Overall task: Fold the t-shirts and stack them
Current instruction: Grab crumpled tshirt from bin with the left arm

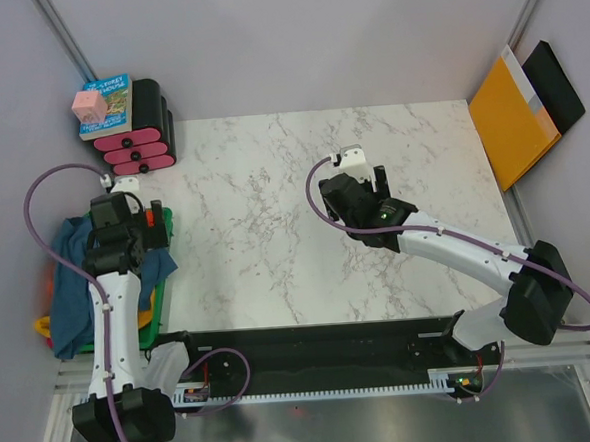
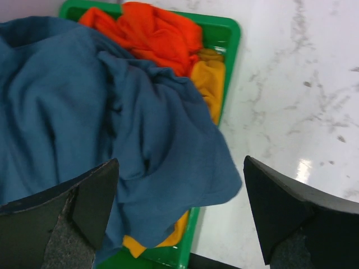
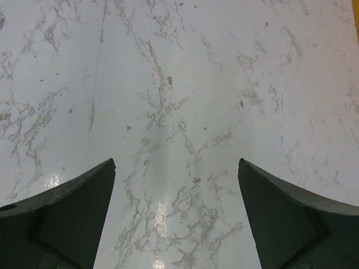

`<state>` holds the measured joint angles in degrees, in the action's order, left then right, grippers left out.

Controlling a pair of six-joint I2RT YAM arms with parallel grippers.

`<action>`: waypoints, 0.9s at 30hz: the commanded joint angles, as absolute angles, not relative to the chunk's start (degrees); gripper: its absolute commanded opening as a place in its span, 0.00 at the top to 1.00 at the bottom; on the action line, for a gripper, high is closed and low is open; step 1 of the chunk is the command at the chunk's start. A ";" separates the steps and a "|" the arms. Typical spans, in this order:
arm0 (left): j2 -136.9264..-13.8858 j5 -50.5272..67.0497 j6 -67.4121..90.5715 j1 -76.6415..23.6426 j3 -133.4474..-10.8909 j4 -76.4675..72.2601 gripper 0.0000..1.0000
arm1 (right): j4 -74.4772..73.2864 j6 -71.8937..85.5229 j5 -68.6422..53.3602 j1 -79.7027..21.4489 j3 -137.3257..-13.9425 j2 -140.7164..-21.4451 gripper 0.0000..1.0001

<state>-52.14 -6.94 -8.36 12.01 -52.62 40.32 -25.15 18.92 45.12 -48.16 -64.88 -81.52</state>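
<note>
We see a green bin (image 2: 231, 42) at the table's left edge heaped with t-shirts (image 2: 112, 123), teal over orange and yellow. Left gripper (image 2: 179, 216) hovers wide open above them; right gripper (image 3: 176, 216) gapes over bare marble (image 3: 179, 84).

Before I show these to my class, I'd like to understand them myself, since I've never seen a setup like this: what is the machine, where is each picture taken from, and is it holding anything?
These are two robot arms bolted at the near edge of a marble table. One picture looks down from above; the other two come from a camera on each wrist, so the dark wedges at the bottom are that arm's own fingers.

The left gripper hangs open over a green bin at the table's left edge. In the bin lie crumpled t-shirts: a blue one on top, an orange one and a yellow one beneath.

The right gripper is open above bare marble. Neither holds anything.

Beyond the table are a book and an orange envelope.
</note>
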 commanded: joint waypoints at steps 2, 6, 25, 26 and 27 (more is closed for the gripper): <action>-56.49 -18.37 -7.12 17.37 -56.51 35.86 0.03 | -22.94 20.30 46.76 -48.34 -64.95 -82.35 0.02; -60.55 -10.13 -7.56 28.02 -58.18 35.60 0.13 | -23.20 20.04 46.41 -48.34 -65.39 -82.18 0.02; -68.29 1.58 -12.48 37.62 -52.74 31.55 0.36 | -24.17 22.76 45.79 -48.34 -63.37 -82.70 0.02; -68.46 1.58 -12.48 37.62 -52.47 31.55 0.39 | -24.17 22.68 45.88 -48.34 -63.46 -82.79 0.02; -68.55 1.58 -12.48 37.62 -52.30 31.55 0.45 | -24.17 22.68 45.97 -48.34 -63.54 -83.05 0.02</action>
<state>-67.81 -0.43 -10.44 37.28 -53.10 33.23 -24.62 21.50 45.10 -48.16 -63.42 -82.48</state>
